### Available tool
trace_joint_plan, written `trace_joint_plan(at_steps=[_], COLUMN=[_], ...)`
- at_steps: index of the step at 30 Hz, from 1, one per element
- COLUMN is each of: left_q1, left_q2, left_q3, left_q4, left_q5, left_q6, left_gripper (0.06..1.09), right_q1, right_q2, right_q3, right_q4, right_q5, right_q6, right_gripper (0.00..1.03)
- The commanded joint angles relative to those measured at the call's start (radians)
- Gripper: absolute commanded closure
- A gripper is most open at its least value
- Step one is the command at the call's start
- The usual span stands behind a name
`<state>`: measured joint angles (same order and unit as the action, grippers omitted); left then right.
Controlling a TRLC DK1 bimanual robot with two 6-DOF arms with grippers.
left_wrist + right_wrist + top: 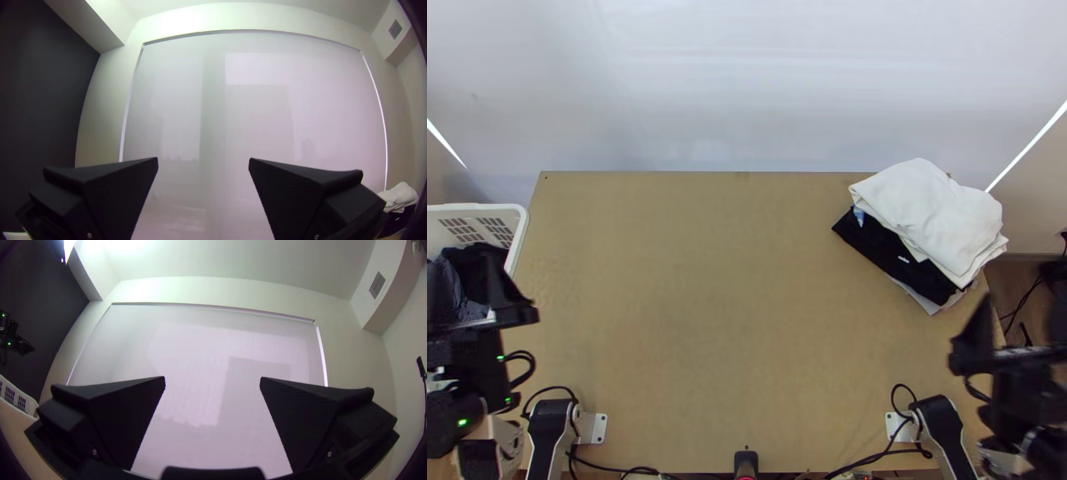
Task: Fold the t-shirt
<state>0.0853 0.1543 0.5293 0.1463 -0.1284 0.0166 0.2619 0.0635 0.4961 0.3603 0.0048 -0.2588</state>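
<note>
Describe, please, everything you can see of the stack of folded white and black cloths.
The folded stack lies at the far right corner of the light wooden table, seeming to overhang its right edge. Wrinkled, soft-looking white cloth tops it; beneath come black cloth with a small white mark and a paler layer. Only the table appears to touch it.

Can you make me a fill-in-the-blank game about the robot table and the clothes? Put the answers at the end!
The top cloth on the pile is ____.
The lower cloth with a small white mark is ____.
Seen from above, the basket is on the ____ side of the table.
The left gripper and right gripper are both ____, not shut.

Missing words: white, black, left, open.
</note>
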Motion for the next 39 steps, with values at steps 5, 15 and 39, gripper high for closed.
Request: trace_joint_plan(at_steps=[5,15,39], left_q1=[-0.113,-0.154,-0.137], left_q2=[-0.157,-0.157,-0.156], left_q3=[-0.371,-0.532,-0.529], left_q4=[0.095,0.03,-0.125], left_q5=[0.019,0.016,0.024], left_q6=[0.032,-0.067,-0.149], left_gripper=[0.1,0.1,0.1], right_q1=[0.002,-0.043,-0.108], right_q2=[-0.073,-0.068,-0.065], right_q3=[-0.45,-0.493,-0.487], right_q4=[0.14,-0.277,-0.371], right_q5=[-0.02,-0.012,0.009], right_q6=[0.039,0.138,0.135], right_gripper=[0.04,0.04,0.04])
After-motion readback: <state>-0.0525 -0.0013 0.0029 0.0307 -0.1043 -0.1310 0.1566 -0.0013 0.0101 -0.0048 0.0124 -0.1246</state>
